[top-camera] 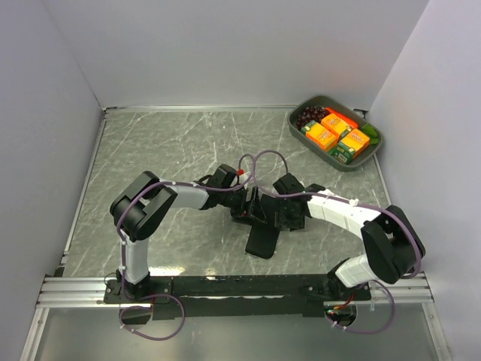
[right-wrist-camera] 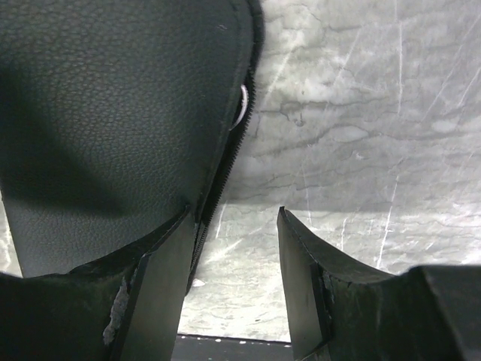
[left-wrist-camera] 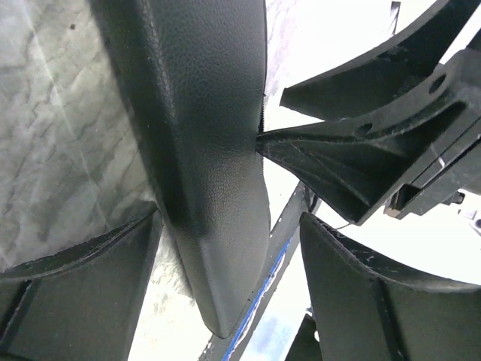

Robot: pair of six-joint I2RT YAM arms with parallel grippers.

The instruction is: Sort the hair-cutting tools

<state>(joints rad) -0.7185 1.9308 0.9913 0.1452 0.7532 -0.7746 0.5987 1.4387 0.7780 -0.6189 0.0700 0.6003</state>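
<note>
Case (top-camera: 263, 239): black, unzipped. Scissors (right-wrist-camera: 243, 105): one silver ring showing at case's zip edge. Left gripper (left-wrist-camera: 229, 218): fingers apart, straddling case. Right gripper (right-wrist-camera: 233, 213): fingers apart, one against case

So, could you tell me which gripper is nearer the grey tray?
Right. The right gripper is down-left of the tray; the left gripper lies farther left.

Left arm (top-camera: 184, 197), right arm (top-camera: 342, 213) and black case (top-camera: 263, 242) crowd mid-table; bin (top-camera: 310, 143) blocks far-right corner.
</note>
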